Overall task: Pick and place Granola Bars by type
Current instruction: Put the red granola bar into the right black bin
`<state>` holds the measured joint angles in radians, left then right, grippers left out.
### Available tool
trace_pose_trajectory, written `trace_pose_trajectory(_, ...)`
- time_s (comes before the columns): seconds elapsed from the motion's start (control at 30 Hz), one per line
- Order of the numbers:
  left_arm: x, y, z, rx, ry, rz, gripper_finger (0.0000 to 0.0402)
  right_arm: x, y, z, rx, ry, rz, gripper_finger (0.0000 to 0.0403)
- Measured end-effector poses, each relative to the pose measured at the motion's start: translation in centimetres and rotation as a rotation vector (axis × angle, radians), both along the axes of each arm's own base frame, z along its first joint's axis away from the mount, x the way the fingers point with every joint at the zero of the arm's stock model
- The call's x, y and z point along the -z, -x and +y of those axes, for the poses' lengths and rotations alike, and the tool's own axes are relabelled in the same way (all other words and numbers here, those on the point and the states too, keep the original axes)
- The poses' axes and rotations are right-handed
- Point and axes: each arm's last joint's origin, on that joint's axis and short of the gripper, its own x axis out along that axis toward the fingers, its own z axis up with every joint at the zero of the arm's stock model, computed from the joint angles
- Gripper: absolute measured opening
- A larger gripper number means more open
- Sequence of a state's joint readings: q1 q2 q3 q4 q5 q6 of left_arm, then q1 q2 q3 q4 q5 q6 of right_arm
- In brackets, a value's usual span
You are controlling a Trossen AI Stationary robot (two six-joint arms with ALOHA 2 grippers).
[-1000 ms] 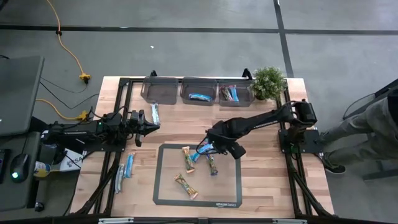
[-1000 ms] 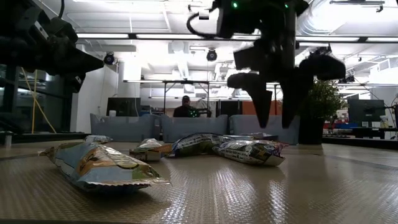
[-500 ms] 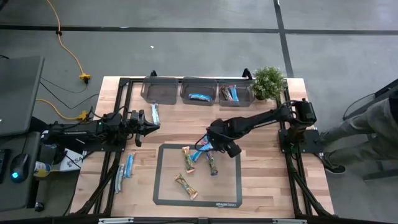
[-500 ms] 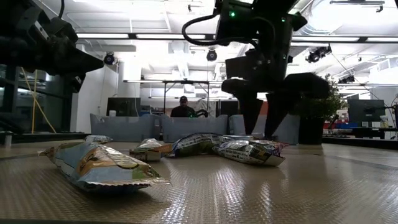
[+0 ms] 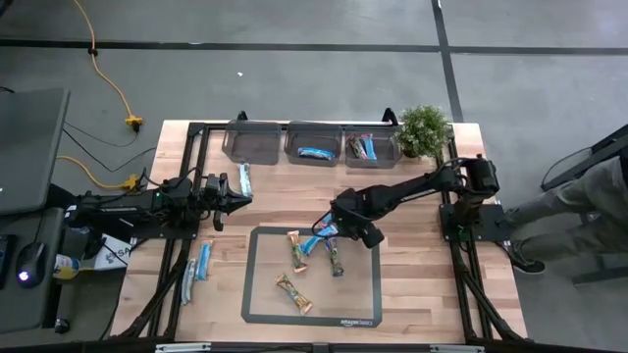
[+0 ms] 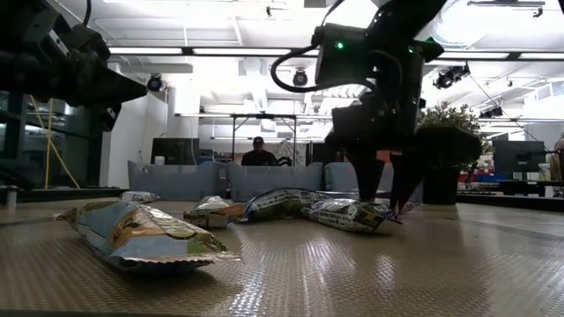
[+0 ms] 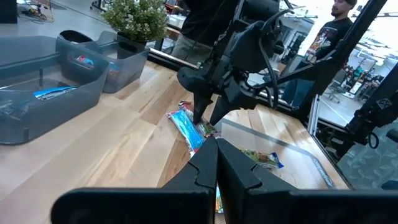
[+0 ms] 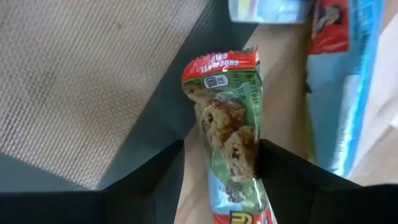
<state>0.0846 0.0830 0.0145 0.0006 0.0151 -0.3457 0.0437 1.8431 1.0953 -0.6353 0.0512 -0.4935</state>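
Note:
A red-and-green wrapped granola bar (image 8: 227, 124) lies flat across the far edge of the dark mat (image 5: 260, 294), partly on the wood. My right gripper (image 8: 221, 146) points down over it, open, one finger on each long side; whether they touch the wrapper I cannot tell. In the low view that gripper (image 6: 384, 202) reaches down to the bar (image 6: 352, 214). A bright blue bar (image 5: 314, 243) lies right beside it, and other bars (image 5: 292, 292) rest flat on the mat. My left gripper (image 7: 216, 162) waits shut and level over the table's left side (image 5: 234, 196).
Three clear grey bins (image 5: 314, 142) line the far edge, two holding bars, with a potted plant (image 5: 424, 129) at their right. More bars (image 5: 203, 260) lie on the wood at the left. A person stands beyond the table's right edge (image 5: 589, 196).
My right gripper has come down over the red-and-green bar at the mat's far edge, its fingers still apart, until their tips reach the bar's level. The bars have stayed where they were.

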Motion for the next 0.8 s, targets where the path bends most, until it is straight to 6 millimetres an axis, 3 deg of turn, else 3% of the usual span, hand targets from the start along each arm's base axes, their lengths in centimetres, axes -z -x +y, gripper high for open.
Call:
trace_pose_trajectory(0.53,0.0,0.0,0.0,0.0,0.0,0.0,0.0,1.2,0.7,-1.4,0.188,-0.127,-0.013,0.0186)
trace_pose_trajectory(0.8,0.0,0.0,0.0,0.0,0.0,0.0,0.0,1.2,0.6,-1.6,0.214,-0.152,-0.017,0.015)
